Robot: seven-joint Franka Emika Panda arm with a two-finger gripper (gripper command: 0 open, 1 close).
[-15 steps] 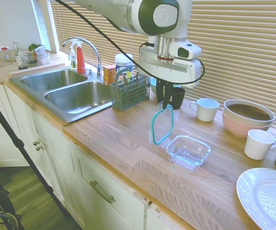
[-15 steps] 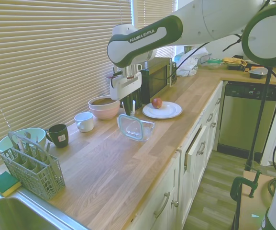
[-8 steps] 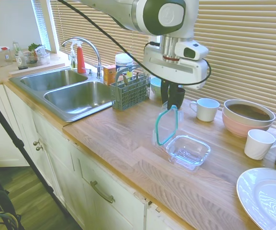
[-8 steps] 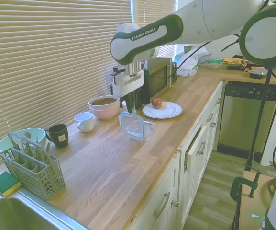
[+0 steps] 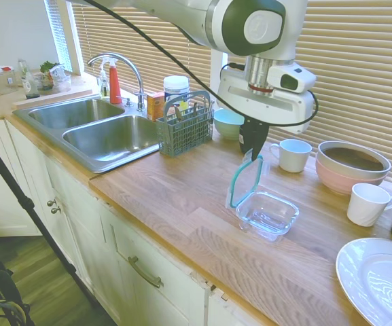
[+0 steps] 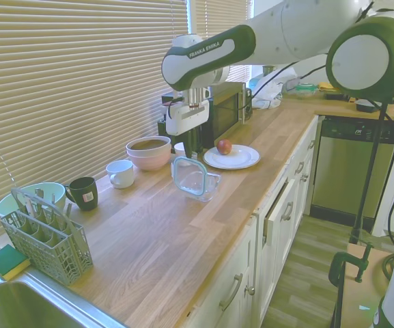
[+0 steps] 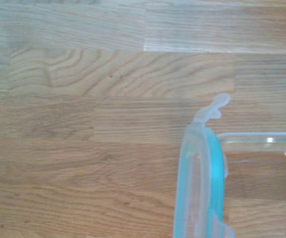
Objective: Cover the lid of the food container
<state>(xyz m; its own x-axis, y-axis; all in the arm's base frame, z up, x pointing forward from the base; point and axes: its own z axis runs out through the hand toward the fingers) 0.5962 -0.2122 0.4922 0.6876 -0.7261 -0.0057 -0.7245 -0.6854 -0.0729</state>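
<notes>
The lid (image 5: 245, 182), clear with a teal rim seal, hangs almost upright with my gripper (image 5: 252, 153) shut on its top edge. Its lower edge sits close to the near-left rim of the food container (image 5: 268, 214), a shallow clear glass dish on the wooden counter. From the other side, the lid (image 6: 188, 176) stands in front of the container (image 6: 206, 186), below the gripper (image 6: 191, 152). The wrist view shows the lid (image 7: 200, 183) edge-on beside the container (image 7: 261, 173).
Behind the container stand a white mug (image 5: 293, 154), stacked pink and white bowls (image 5: 352, 165) and another white mug (image 5: 367, 204). A white plate (image 5: 379, 278) lies front right. A utensil basket (image 5: 184, 127) and the sink (image 5: 107, 136) are to the left. An apple (image 6: 224, 146) rests on a plate (image 6: 241, 160).
The gripper has carried the lid sideways toward the container, from over the bare counter to right beside its rim. The lid has turned more edge-on in the first exterior view.
</notes>
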